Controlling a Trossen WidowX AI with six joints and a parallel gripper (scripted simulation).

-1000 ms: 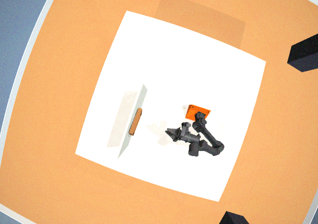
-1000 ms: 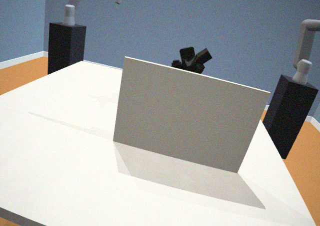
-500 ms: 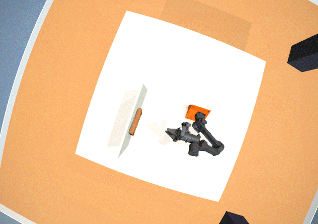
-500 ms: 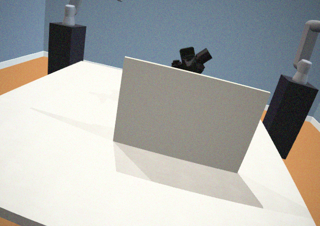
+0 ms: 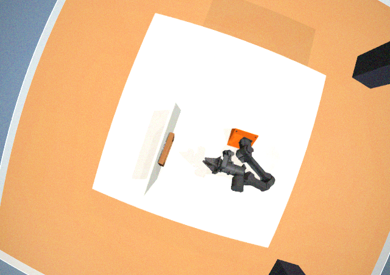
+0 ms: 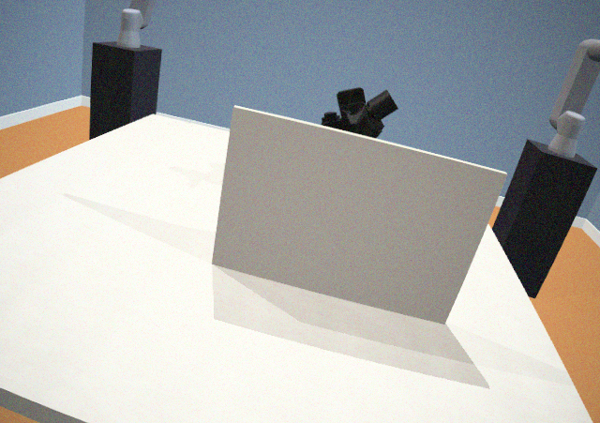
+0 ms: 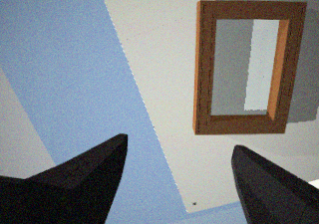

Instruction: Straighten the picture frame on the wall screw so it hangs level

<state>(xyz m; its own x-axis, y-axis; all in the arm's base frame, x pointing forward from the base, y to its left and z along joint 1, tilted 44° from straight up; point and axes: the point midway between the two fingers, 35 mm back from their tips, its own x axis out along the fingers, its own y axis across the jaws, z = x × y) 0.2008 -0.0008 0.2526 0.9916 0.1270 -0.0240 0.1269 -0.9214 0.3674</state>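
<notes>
The brown picture frame (image 5: pixel 166 149) (image 7: pixel 205 70) hangs on the front of the upright pale panel (image 5: pixel 173 117) (image 6: pixel 358 215) (image 7: pixel 159 45). In the wrist view it is at the upper right, and its sides are not parallel to the panel's slanting edge, so it looks crooked. I cannot tell from these views which side is higher. The screw and the notched strip are hidden. My gripper (image 5: pixel 203 160) (image 7: pixel 181 141) is open and empty. It points toward the panel, well short of the frame and not touching it. In the exterior view the panel hides the frame and my fingertips.
The arm's orange base plate (image 5: pixel 234 139) is on the white table (image 5: pixel 201 67) (image 6: pixel 97 282). The panel stands upright on the table across from it. Black pedestals (image 6: pixel 111 89) (image 6: pixel 528 205) carrying pale arms stand beyond the table. A small dark dot (image 7: pixel 194 203) is near the panel's corner.
</notes>
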